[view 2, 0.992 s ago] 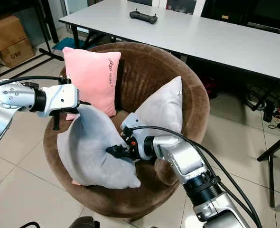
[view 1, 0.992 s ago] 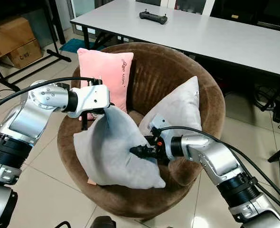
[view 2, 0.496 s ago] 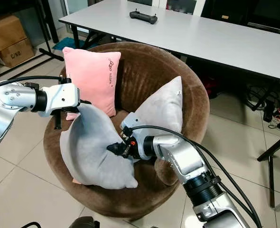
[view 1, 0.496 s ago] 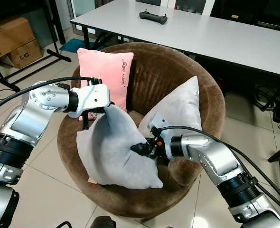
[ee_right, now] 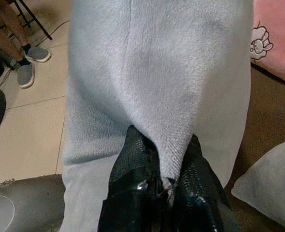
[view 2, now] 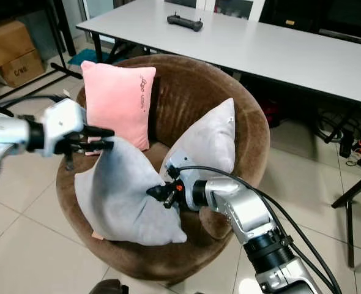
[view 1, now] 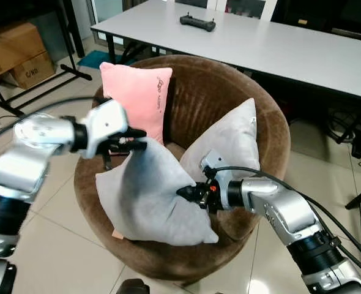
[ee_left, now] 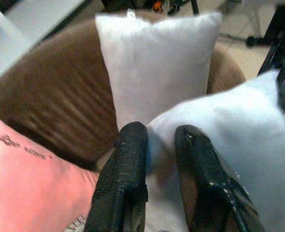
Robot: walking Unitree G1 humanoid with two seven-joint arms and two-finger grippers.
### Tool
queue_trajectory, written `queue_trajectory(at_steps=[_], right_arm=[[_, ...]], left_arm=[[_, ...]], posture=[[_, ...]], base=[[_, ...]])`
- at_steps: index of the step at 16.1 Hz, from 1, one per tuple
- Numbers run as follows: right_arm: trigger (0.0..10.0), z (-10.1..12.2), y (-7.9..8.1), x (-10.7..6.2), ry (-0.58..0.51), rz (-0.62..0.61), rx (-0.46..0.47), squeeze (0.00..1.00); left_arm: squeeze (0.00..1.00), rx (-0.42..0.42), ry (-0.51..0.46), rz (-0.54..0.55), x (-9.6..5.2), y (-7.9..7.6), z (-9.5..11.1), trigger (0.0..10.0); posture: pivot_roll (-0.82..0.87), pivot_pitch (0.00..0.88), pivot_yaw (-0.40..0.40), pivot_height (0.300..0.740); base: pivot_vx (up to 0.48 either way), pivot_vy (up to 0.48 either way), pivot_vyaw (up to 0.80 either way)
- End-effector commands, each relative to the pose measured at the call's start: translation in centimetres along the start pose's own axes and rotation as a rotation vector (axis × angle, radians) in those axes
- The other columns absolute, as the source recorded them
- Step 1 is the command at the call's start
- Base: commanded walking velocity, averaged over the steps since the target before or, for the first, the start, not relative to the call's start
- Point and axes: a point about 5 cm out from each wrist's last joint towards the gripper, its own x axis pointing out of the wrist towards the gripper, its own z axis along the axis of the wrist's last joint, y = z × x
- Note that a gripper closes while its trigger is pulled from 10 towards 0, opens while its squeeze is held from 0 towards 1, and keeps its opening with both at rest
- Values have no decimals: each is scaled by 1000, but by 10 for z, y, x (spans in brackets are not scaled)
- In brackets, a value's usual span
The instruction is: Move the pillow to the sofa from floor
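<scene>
Left eye view: the grey pillow (view 1: 150, 196) lies across the front rim of the round brown sofa (view 1: 266, 122), its long axis running from the left gripper (view 1: 137, 139) at its top corner down toward the front edge. The right gripper (view 1: 189, 194) pinches its right edge. A pink pillow (view 1: 137, 95) and a second grey one (view 1: 229, 147) lean on the backrest.

Right eye view: a white table (view 2: 278, 49) with a black controller (view 2: 185, 22) stands behind.

Left wrist view: the fingers (ee_left: 125, 179) are slightly apart, straddling the plush corner.

Right wrist view: the fingers (ee_right: 133, 193) are clamped tight on a fleecy fold; a person's grey shoes (ee_right: 29, 63) stand on the tile floor (ee_right: 26, 130).
</scene>
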Motion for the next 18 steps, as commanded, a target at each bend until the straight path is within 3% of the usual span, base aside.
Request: queue_trajectory(at_steps=[1, 3, 4, 7, 9, 11, 12, 13, 14, 16, 18], right_arm=[[0, 5, -3, -7, -40, -27, 0, 0], [0, 6, -5, -9, -51, -59, 22, 0], [0, 4, -10, -11, -37, -104, 42, 0], [0, 9, -13, -17, -86, -143, 74, 0], [0, 20, -11, -20, -172, -182, 47, 0], [0, 29, -10, -20, -221, -254, 17, 0], [0, 34, -9, -16, -237, -258, 34, 0], [0, 36, -9, -15, -238, -255, 32, 0], [0, 48, -11, -1, -239, -255, 10, 0], [0, 63, -12, 13, -257, -236, 20, 0], [0, 82, -7, 30, -275, -174, 50, 0]], left_arm=[[1000, -18, -31, 4, -10, -1, 5, 10000], [1000, -75, -117, 35, -29, -3, 17, 10000], [1000, -73, -165, 113, -37, -1, 23, 10000], [1000, -152, -227, 296, -45, 1, 23, 10000], [1000, -164, -153, 414, -41, -7, 10, 10000], [863, -205, -24, 537, -29, -28, -15, 10000], [835, -230, 41, 578, -27, -42, -30, 10000], [839, -242, 49, 588, -27, -45, -33, 10000], [827, -279, 116, 591, -28, -60, -48, 10000], [800, -282, 152, 586, -27, -68, -51, 10000], [682, -277, 169, 591, -26, -73, -50, 10000]], posture=[[68, 0, -35, 740], [68, 0, -34, 740], [80, 0, -47, 740], [90, 0, -59, 740], [94, 0, -61, 740], [86, 0, -48, 740], [80, 0, -43, 740], [78, 0, -39, 740], [77, 0, -40, 740], [96, 0, -59, 740], [114, 0, -72, 740]], base=[[0, 0, 0], [0, 0, 0], [0, 0, 0], [0, 0, 0], [0, 0, 0], [0, 0, 0], [0, 0, 0], [0, 0, 0], [0, 0, 0], [0, 0, 0], [0, 0, 0]])
